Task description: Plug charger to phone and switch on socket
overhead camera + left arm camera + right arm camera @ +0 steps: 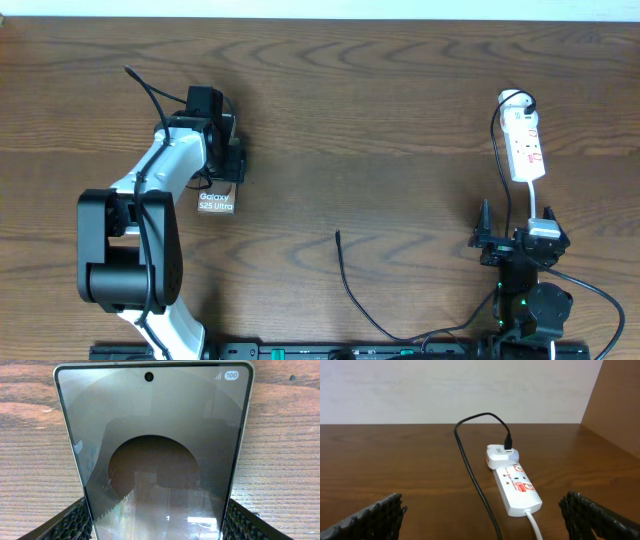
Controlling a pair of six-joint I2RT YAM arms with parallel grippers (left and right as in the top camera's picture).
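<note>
So here's where we're at: our left gripper (pixel 222 175) sits over on the left side of the table (pixel 400 100) and it's pinching the phone (pixel 155 435) by its long edges. In the left wrist view the ribbed pads (pixel 75 522) press right against both sides of it, screen facing up at the camera, punch-hole at the far end. From overhead only the end with the "Galaxy S25 Ultra" lettering pokes out from under the wrist. Can't tell if the phone is flat on the wood or lifted a bit. Our right gripper (pixel 516 228) is down at the near right, spread wide with nothing between its fingers, facing the socket (pixel 517 487). That lies just ahead of it on the right side of the table, white lead (pixel 536 527) running back toward us. A white adapter (pixel 499 454) is plugged into the strip's far end, with the charger (pixel 339 250) cable looping out of it. The charger's plug tip is lying loose on the wood around mid-table, well apart from both the phone and the strip, touching neither gripper.
</note>
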